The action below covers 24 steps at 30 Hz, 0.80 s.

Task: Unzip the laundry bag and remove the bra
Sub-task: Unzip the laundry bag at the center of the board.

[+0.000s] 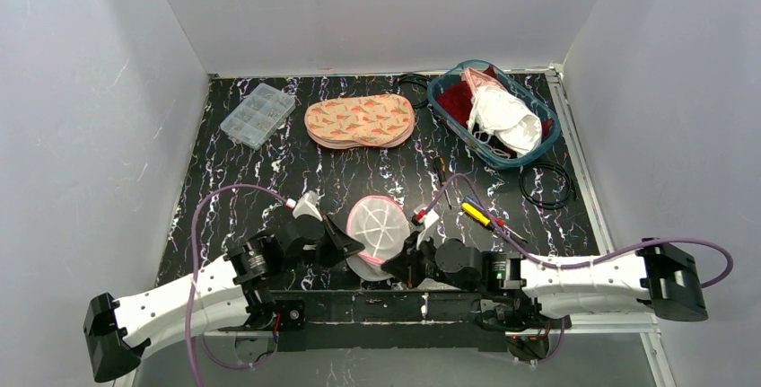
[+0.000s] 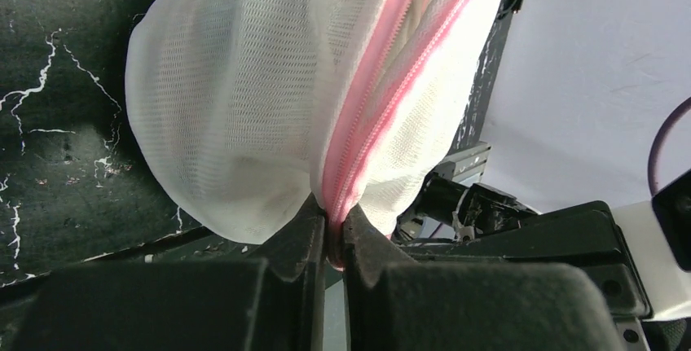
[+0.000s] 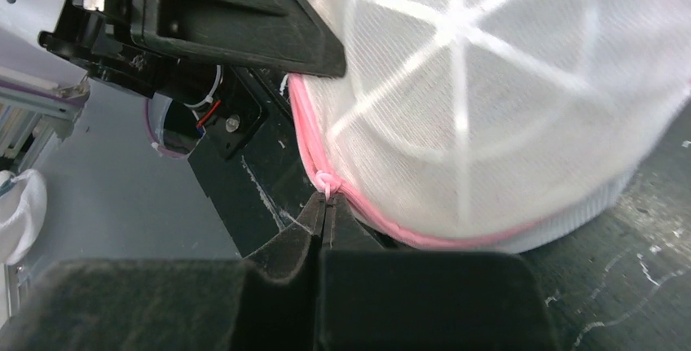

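Observation:
The laundry bag (image 1: 377,224) is a white mesh dome with a pink zipper, and it sits on the table's near edge between my two arms. My left gripper (image 1: 346,243) is at its left side. In the left wrist view that gripper (image 2: 334,222) is shut on the bag's pink zipper seam (image 2: 367,115). My right gripper (image 1: 406,258) is at the bag's right side. In the right wrist view it (image 3: 327,203) is shut on the small pink zipper pull (image 3: 326,182) at the rim of the bag (image 3: 489,98). The bra is hidden; the mesh shows nothing of what is inside.
A teal basket (image 1: 449,109) with white and red garments stands at the back right. A pink patterned pouch (image 1: 359,120) and a clear compartment box (image 1: 258,114) lie at the back. Screwdrivers (image 1: 480,215) and a black cable ring (image 1: 546,185) lie right of the bag.

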Available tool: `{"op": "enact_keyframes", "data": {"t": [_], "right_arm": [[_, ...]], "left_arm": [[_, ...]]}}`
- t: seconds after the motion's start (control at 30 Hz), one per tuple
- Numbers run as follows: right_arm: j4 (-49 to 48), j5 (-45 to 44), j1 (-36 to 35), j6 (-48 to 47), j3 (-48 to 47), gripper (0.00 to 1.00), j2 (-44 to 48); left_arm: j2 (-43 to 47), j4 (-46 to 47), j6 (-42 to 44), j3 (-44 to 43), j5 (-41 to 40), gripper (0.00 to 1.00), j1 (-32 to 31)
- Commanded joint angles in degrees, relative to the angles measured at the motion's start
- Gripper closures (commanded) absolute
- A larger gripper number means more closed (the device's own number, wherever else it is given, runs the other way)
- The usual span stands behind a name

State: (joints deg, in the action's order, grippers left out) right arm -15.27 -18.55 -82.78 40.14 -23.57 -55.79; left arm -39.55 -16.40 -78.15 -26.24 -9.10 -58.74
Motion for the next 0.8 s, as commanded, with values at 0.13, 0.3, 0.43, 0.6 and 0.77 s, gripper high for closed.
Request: {"op": "enact_keyframes", "data": {"t": [0.13, 0.3, 0.43, 0.6, 0.77], "right_arm": [[11.54, -11.52, -0.36, 2.17, 0.60, 0.99, 11.29], [19.37, -13.91, -0.39, -0.30, -2.53, 0.99, 15.34], [24.44, -14.54, -0.41, -3.57, -5.10, 0.99, 16.62], [24.01, -13.44, -0.39, -4.19, -3.67, 0.99, 16.82], [17.77, -9.31, -0.41, -2.33, 0.32, 0.99, 14.80]], "left_arm": [[2.62, -4.47, 5.73, -2.80, -4.77, 1.00, 0.32], [0.25, -2.08, 14.49, -7.00, 1.00, 1.00, 3.13], [-3.68, 0.54, 22.02, -11.18, 11.37, 1.00, 8.58], [-9.69, 3.79, 27.85, -12.94, 21.50, 1.00, 13.44], [-14.18, 7.72, 27.04, -9.07, 24.78, 0.88, 14.46]]}}
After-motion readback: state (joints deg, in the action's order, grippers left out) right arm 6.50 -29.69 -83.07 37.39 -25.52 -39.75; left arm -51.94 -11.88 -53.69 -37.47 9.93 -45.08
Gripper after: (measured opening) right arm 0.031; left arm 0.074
